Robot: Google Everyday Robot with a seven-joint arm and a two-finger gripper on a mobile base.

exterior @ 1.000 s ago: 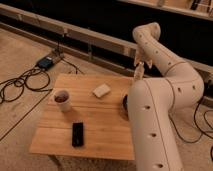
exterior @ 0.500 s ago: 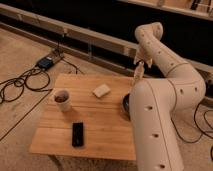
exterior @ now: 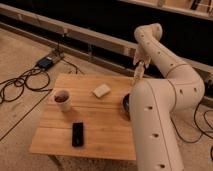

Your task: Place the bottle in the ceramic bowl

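Observation:
The ceramic bowl (exterior: 126, 103) is dark and sits at the right edge of the wooden table (exterior: 100, 130). Only its left rim shows, because my white arm (exterior: 160, 95) covers the rest. My gripper (exterior: 139, 70) hangs from the bent arm, above and a little behind the bowl, beyond the table's far right corner. A narrow pale shape (exterior: 137, 76) points down from the gripper; I cannot tell whether it is the bottle. No bottle shows anywhere else.
A white mug with dark contents (exterior: 63, 99) stands at the table's left. A pale block (exterior: 101, 90) lies near the far middle and a flat black device (exterior: 77, 134) near the front. Cables (exterior: 20, 82) and a power box (exterior: 47, 62) lie on the floor to the left.
The arm and gripper have shifted very slightly to the right. Nothing on the table has moved.

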